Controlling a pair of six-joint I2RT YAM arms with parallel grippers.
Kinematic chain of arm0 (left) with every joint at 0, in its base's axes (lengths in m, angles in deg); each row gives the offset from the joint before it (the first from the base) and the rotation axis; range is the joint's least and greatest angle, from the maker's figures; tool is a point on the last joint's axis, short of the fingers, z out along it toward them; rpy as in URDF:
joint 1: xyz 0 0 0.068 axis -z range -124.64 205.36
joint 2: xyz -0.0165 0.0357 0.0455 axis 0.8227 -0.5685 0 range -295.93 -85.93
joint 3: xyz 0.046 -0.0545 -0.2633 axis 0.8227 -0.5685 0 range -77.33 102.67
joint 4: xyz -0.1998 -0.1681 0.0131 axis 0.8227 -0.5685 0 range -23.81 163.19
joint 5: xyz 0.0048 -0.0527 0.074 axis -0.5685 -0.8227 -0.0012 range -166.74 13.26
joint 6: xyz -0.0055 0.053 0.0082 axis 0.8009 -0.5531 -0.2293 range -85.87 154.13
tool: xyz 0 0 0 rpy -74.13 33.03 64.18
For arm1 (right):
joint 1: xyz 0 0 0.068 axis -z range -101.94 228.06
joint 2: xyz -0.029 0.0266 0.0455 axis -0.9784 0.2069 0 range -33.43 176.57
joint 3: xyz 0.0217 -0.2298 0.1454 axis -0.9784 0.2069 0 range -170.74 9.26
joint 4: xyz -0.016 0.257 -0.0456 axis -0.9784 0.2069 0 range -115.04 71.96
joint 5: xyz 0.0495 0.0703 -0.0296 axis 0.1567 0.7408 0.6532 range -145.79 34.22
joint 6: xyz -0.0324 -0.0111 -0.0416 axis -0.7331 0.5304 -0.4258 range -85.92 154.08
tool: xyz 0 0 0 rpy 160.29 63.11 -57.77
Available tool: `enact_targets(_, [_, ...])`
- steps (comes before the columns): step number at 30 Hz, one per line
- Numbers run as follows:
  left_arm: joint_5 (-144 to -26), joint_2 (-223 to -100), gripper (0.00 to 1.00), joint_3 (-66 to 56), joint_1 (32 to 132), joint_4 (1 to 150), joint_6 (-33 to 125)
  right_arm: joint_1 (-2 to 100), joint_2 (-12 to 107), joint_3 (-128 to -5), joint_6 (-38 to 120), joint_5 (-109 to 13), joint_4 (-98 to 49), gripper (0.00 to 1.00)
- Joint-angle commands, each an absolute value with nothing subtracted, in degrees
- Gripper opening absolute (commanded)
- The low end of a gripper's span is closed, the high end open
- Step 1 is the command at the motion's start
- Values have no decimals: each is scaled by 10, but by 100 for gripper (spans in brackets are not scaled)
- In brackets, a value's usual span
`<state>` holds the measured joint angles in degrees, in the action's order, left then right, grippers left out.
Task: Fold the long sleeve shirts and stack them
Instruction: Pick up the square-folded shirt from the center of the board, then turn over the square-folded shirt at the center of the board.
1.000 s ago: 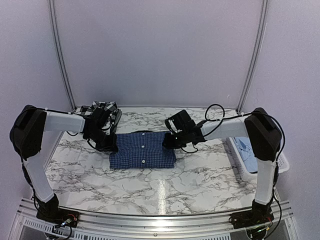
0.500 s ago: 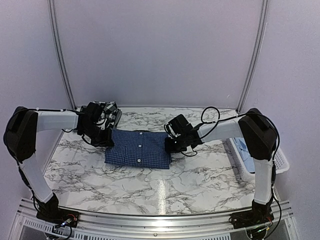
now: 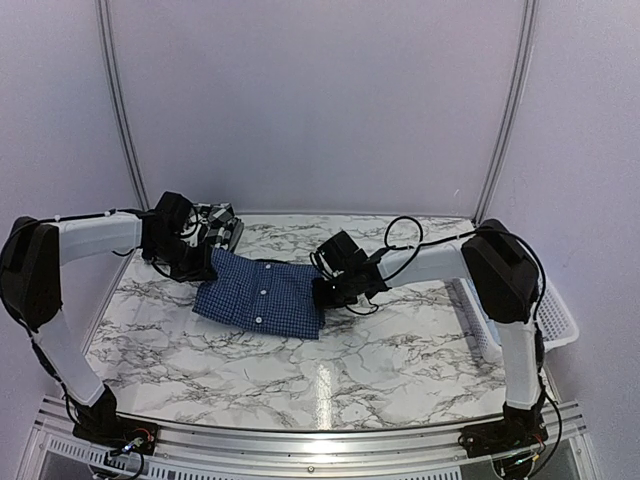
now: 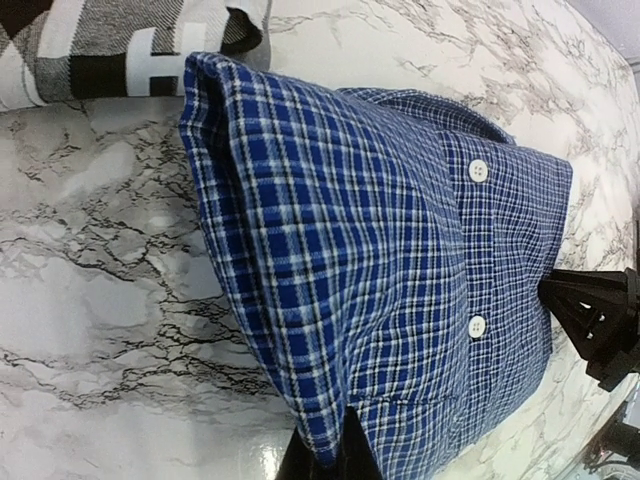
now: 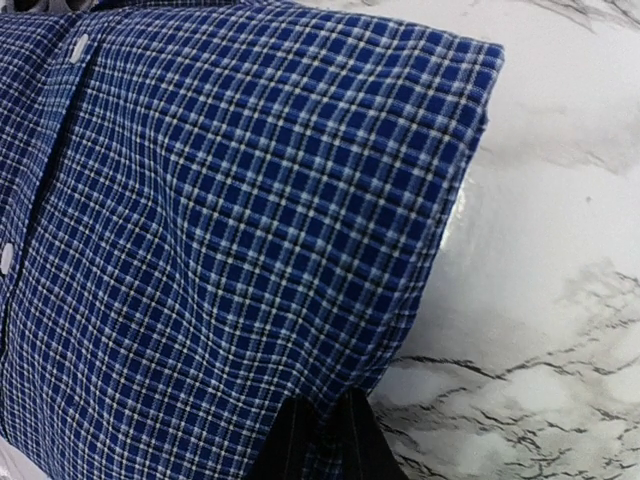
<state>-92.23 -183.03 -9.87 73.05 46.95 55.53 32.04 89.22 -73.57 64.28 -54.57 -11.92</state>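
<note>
Marble table (image 3: pixel 400 350) | left hand (image 3: pixel 204 267) raised, pinching dark blue shirt (image 3: pixel 262 295) | right hand (image 3: pixel 323 292) low, pinching opposite edge

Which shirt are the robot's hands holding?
The dark blue checked shirt, folded, with white buttons: left gripper and right gripper each pinch one side. The black-and-white plaid shirt lies behind it, not gripped.
</note>
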Motion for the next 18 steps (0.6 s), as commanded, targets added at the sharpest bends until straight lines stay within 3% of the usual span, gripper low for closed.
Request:
enact_targets(1, [-930,-1797,0,-75,707,442,541,299,924,-771,661,-525,-119,11])
enact_targets(7, [-947,-1772,0,-13,648,381,497,265,998,-884,669,-444,-134,12])
enact_targets(11, [-986,-1793,0,112,650,295,473,266,993,-916,669,-405,-134,15])
enact_targets(18, [-924,-1970,0,358,818,213,551,364,796,-729,645,-363,-173,33])
